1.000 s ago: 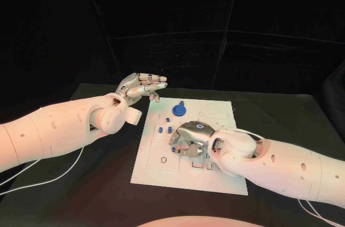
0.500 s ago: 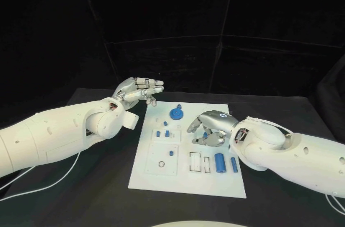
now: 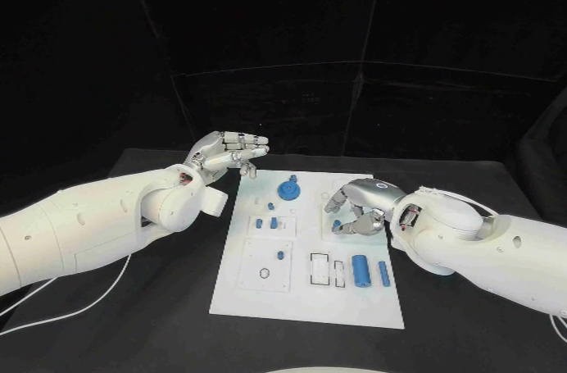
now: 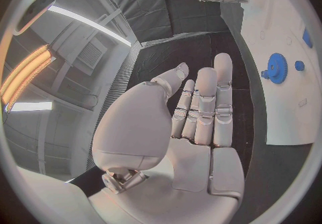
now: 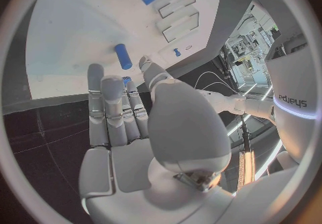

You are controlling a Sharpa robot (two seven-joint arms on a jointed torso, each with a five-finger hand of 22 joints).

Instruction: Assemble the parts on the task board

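Right hand (image 3: pixel 357 205) is hovering over the board (image 3: pixel 310 295), fingers curled and empty, likely seeking a part; left hand (image 3: pixel 224 152) is waiting alongside, fingers loosely spread.

I watched the right hand (image 3: pixel 358 207) move across from above the middle of the task board (image 3: pixel 260 287) toward the board's far right part, where it hung with fingers loosely apart and nothing in them. That uncovered two blue cylinders, the larger cylinder (image 3: pixel 360 268) and the thinner cylinder (image 3: pixel 383 273), lying side by side near the board's right edge, beside the rectangular slots (image 3: pixel 320 267). The left hand (image 3: pixel 224 151) stayed still.
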